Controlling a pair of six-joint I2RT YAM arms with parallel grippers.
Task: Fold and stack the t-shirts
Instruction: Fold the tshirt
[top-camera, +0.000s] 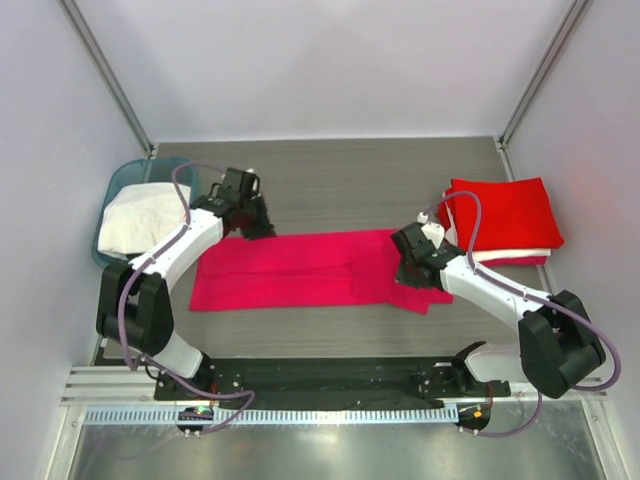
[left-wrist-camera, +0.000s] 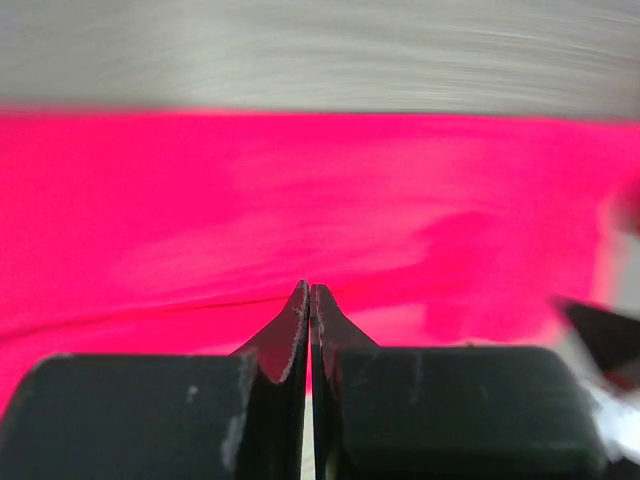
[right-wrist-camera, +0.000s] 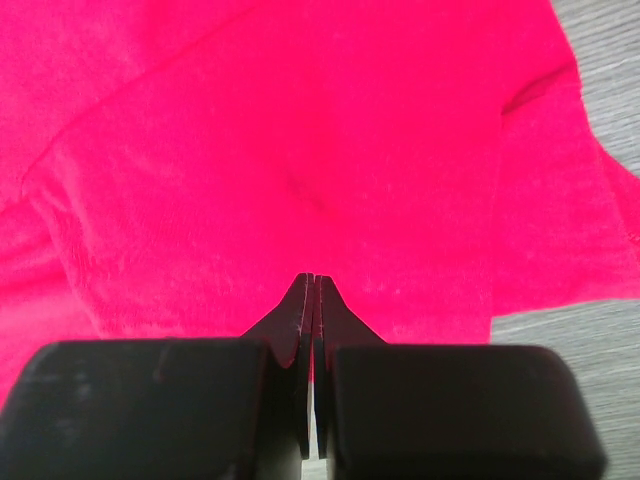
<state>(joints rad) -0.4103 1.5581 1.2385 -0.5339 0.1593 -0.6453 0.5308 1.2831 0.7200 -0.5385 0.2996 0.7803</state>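
A magenta-pink t-shirt (top-camera: 310, 270) lies as a long folded band across the middle of the table. My left gripper (top-camera: 258, 226) is shut at its far left edge, with nothing between the jaws. In the left wrist view the closed tips (left-wrist-camera: 309, 290) hover over the pink cloth (left-wrist-camera: 300, 200), and the picture is smeared. My right gripper (top-camera: 410, 262) is shut over the band's right end. Its closed tips (right-wrist-camera: 315, 278) sit just above a folded flap of the pink t-shirt (right-wrist-camera: 300, 130). At the right, folded red t-shirts (top-camera: 505, 212) are stacked with a white layer (top-camera: 515, 256) showing between them.
A teal plastic basket (top-camera: 118, 183) stands at the far left with crumpled white cloth (top-camera: 140, 220) in it. Grey table (top-camera: 350, 180) stretches behind the band. White walls with metal posts close the back and sides. The arms' black base rail (top-camera: 330, 375) runs along the near edge.
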